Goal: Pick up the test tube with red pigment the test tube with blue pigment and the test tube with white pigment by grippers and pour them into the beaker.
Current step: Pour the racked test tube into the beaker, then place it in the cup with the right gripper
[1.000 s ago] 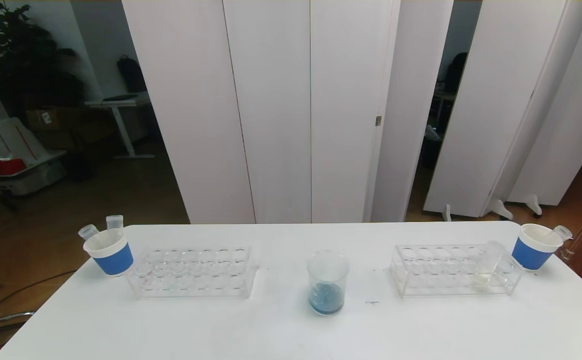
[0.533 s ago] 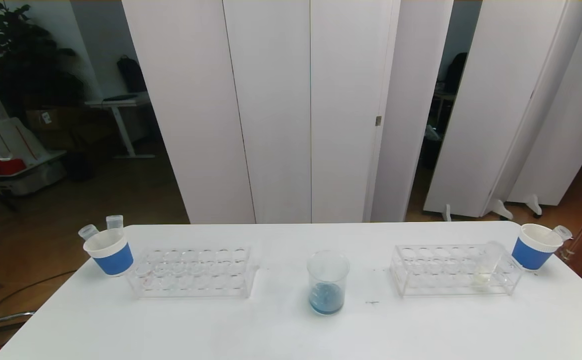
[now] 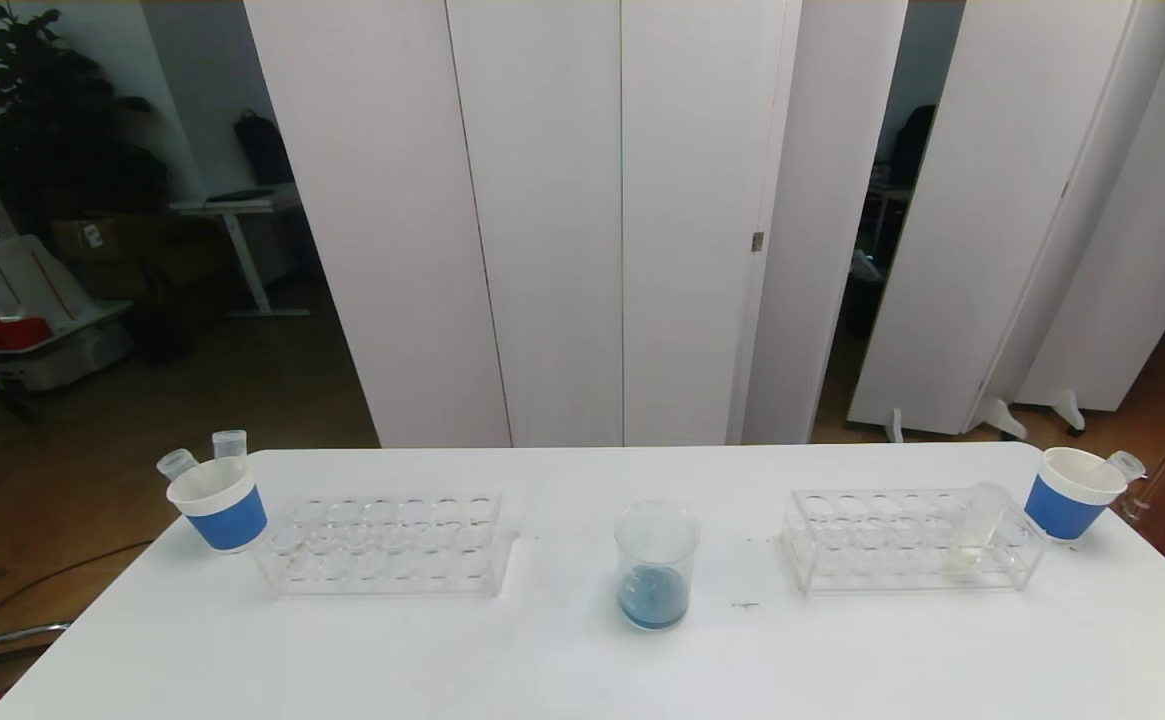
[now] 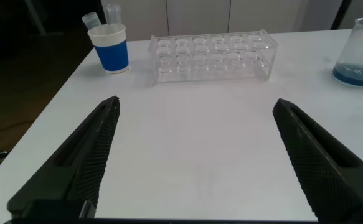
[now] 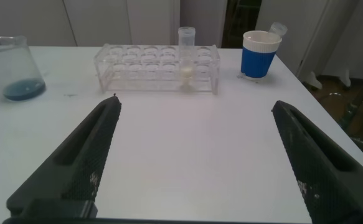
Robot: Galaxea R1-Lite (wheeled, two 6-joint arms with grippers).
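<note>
The clear beaker (image 3: 655,565) stands mid-table with blue liquid at its bottom; it also shows in the left wrist view (image 4: 360,50) and the right wrist view (image 5: 10,65). The test tube with white pigment (image 3: 977,530) stands in the right clear rack (image 3: 892,545), near its right end, and shows in the right wrist view (image 5: 186,56). No tube with blue or red pigment is in view. My left gripper (image 4: 196,102) is open and empty over bare table, short of the left rack (image 4: 212,56). My right gripper (image 5: 197,102) is open and empty, short of the right rack (image 5: 156,67).
The left rack (image 3: 387,545) holds no tubes. A blue paper cup (image 3: 220,503) at the far left holds two empty-looking tubes. Another blue cup (image 3: 1072,493) at the far right holds one tube. Neither arm shows in the head view.
</note>
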